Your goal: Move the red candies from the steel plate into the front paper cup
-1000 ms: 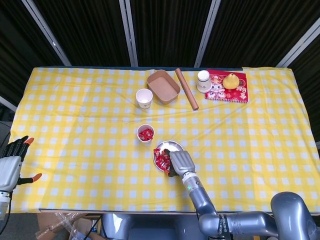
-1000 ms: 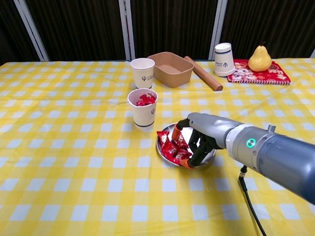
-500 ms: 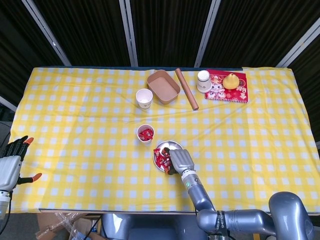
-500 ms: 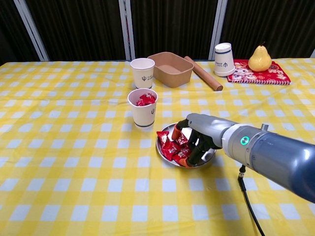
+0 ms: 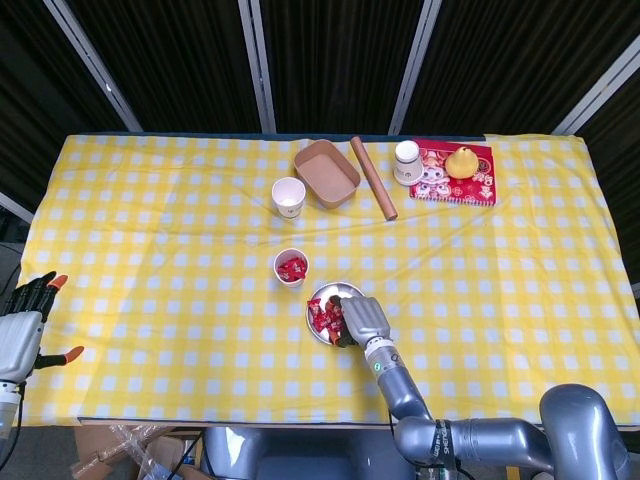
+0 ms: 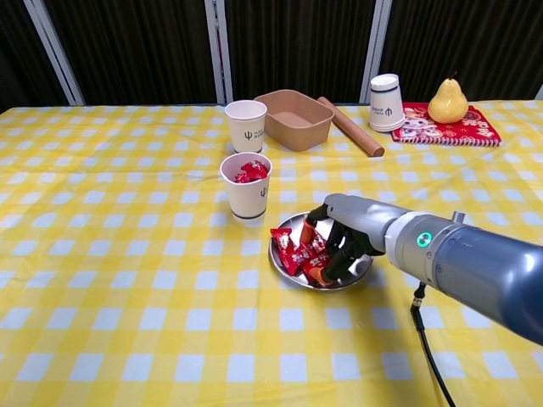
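The steel plate (image 5: 346, 288) (image 6: 358, 274) lies near the table's front centre with several red candies (image 5: 321, 316) (image 6: 285, 248) heaped on its left side. My right hand (image 5: 363, 320) (image 6: 354, 225) hangs over the plate, its fingers curled down into the heap around a red candy. Just behind and left of the plate stands the front paper cup (image 5: 291, 266) (image 6: 246, 186), which has red candies in it. My left hand (image 5: 21, 330) is off the table's left front edge, fingers spread and empty, seen only in the head view.
A second paper cup (image 5: 288, 195) (image 6: 245, 125) stands further back, beside a brown paper tray (image 5: 325, 172) (image 6: 293, 119) and a wooden rolling pin (image 5: 373, 178) (image 6: 350, 125). At the back right are an upturned white cup (image 5: 406, 162) (image 6: 385, 102) and a pear (image 5: 461, 161) (image 6: 447, 102) on a red mat.
My right hand's fingers have curled tighter into the candies, shifting a few pieces on the plate. The left hand has not moved.
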Motion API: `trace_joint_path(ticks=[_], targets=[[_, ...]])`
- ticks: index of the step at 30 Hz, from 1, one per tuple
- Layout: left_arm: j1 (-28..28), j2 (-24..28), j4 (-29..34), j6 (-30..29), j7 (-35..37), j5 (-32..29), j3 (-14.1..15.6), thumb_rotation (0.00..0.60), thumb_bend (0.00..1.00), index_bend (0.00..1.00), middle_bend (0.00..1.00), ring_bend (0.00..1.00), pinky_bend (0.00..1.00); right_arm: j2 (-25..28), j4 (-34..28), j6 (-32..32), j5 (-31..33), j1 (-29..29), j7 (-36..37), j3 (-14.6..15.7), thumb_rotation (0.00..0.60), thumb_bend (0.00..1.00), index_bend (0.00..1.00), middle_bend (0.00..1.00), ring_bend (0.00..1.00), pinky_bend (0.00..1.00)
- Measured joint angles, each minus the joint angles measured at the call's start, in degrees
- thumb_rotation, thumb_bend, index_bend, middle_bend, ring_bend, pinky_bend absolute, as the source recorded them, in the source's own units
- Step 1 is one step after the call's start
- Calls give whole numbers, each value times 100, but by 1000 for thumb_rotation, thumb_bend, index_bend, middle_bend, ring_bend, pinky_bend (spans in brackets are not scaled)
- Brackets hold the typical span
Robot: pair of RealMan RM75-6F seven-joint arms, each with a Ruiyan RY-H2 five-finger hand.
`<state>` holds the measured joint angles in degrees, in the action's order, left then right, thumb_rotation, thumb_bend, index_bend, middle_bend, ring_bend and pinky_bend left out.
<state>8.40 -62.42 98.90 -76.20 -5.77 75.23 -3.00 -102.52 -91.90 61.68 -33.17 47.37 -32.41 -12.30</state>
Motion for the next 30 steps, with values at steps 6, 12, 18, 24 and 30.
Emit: trace_joint_path(ticks=[6, 12, 18, 24, 30], targets=[[3, 1, 9, 6, -11, -17, -4, 600, 3, 39, 0, 0, 0, 109, -29, -3, 48, -40, -15, 2, 600, 418, 369, 823, 966, 912], [-3, 2, 14, -10, -14, -14, -5, 600, 2, 39, 0, 0, 0, 125, -12, -54, 112, -78, -16, 60, 600, 431, 394, 823, 966, 912], [-5, 5, 18, -11, -7, -10, -3, 600, 2, 39, 0, 0, 0, 122, -8, -54, 110, -103, -4, 80, 600, 516, 459, 823, 966, 912], [-5, 7, 20, -11, 0, -2, 1, 600, 2, 39, 0, 0, 0, 120, 3, -54, 96, -136, 33, 88, 600, 579, 488, 823, 966, 912], [-7, 10, 22, -15, 5, 9, 4, 600, 2, 40, 0, 0, 0, 123, -6, -88, 107, -167, 65, 106, 600, 603, 491, 823, 966, 911]])
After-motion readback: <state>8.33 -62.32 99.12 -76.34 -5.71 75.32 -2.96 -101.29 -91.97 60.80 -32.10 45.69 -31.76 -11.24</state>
